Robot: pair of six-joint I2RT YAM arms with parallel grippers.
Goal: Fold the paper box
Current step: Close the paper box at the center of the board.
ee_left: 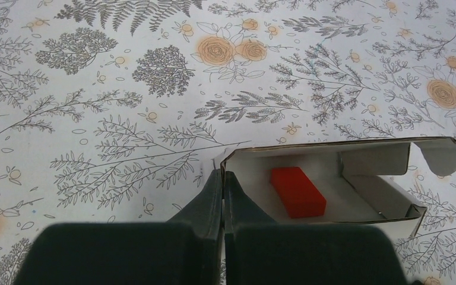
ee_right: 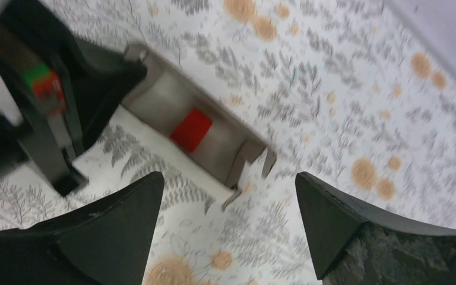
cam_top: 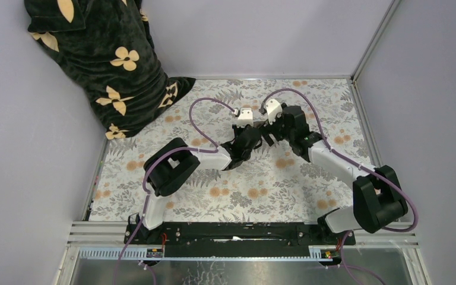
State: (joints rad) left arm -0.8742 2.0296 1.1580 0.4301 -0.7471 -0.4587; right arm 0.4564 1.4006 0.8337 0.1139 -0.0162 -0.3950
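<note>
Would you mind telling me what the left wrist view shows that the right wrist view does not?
Only the left wrist: a clear view of the left gripper shut on the paper box at its end wall. Only the right wrist: the right gripper open, empty, near the box's flap end. Both: the box open, a red block inside, on the floral cloth.

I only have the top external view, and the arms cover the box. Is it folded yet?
Observer: Partly. In the left wrist view, the paper box has its walls up but its top is open.
Operator: Anything inside it?
Observer: Yes, a red block lies on its floor.
Operator: Which arm has hold of it?
Observer: The left gripper, shut on one end wall.
</note>
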